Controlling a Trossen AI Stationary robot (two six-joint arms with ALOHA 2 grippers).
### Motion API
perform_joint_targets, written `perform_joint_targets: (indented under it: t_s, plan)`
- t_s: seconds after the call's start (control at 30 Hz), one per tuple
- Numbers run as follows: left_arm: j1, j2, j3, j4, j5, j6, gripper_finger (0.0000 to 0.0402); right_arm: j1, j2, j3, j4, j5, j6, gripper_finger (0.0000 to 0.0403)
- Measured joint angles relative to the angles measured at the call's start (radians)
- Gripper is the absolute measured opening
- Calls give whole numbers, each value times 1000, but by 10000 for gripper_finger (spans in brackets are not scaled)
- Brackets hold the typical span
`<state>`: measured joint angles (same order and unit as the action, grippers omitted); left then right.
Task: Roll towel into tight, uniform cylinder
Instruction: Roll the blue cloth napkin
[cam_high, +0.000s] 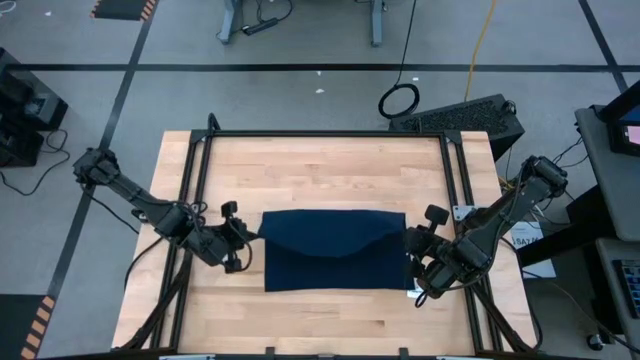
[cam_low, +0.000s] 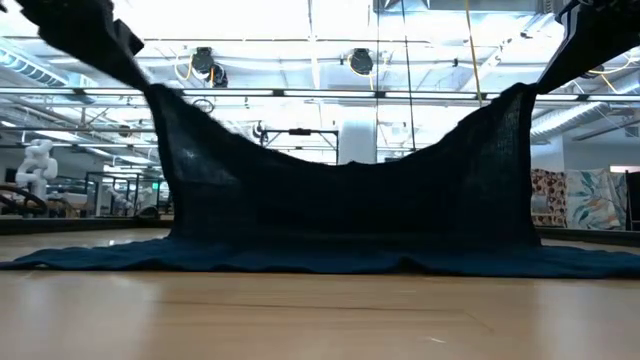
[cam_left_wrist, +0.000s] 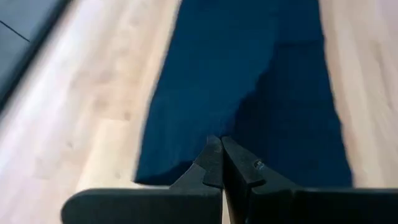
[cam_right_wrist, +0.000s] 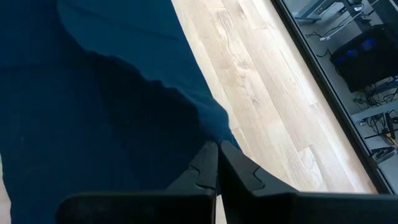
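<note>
Navy towel (cam_high: 335, 252) sits mid worktop (cam_high: 320, 170), between the two arms, long side running left to right. Part of it lies flat on the wood; the rest is lifted off the surface. In the low view the towel (cam_low: 340, 200) hangs as a curtain from two raised corners, sagging in the middle, bottom layer spread flat along the worktop (cam_low: 320, 310).

Left gripper (cam_high: 243, 243) is at the towel's left edge, fingers pinched closed on a corner of the cloth. Left wrist view: fingers (cam_left_wrist: 210, 163) pressed together with towel (cam_left_wrist: 249, 81) edge caught at the tips, cloth stretching away over the worktop (cam_left_wrist: 93, 112).

Right gripper (cam_high: 413, 243) is at the towel's right edge, also closed on a corner of the cloth. Right wrist view: fingers (cam_right_wrist: 208, 163) shut tight at the towel (cam_right_wrist: 93, 93) corner, bare worktop (cam_right_wrist: 267, 93) just beside it.

High view shows the lifted edge as a curved flap over the flat layer. Small white tag visible at the towel's lower right corner.
</note>
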<state>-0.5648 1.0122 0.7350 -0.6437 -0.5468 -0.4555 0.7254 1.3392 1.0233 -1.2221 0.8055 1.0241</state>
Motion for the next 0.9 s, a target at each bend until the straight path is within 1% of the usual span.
perform_joint_targets:
  t_s: [0.2, 0.43, 0.6, 0.73, 0.83, 0.9]
  plan:
    - [-35, 0, -31, -1, 55, -83, 0, 0, 0, 0, 0, 0, 0, 0]
    - [-73, 0, -33, 91, 93, -89, 0, 0, 0, 0, 0, 0, -8, 0]
    - [-94, 10, -33, 88, 113, -116, 0, 0, 0, 0, 0, 0, -8, 0]
    - [-106, 51, -34, 91, 141, -116, 0, 0, 0, 0, 0, 0, -8, 0]
    - [-106, 109, -34, 90, 184, -115, 0, 0, 0, 0, 0, 0, -8, 0]
    - [-106, 155, -34, 91, 188, -115, 0, 0, 0, 0, 0, 1, -8, 0]
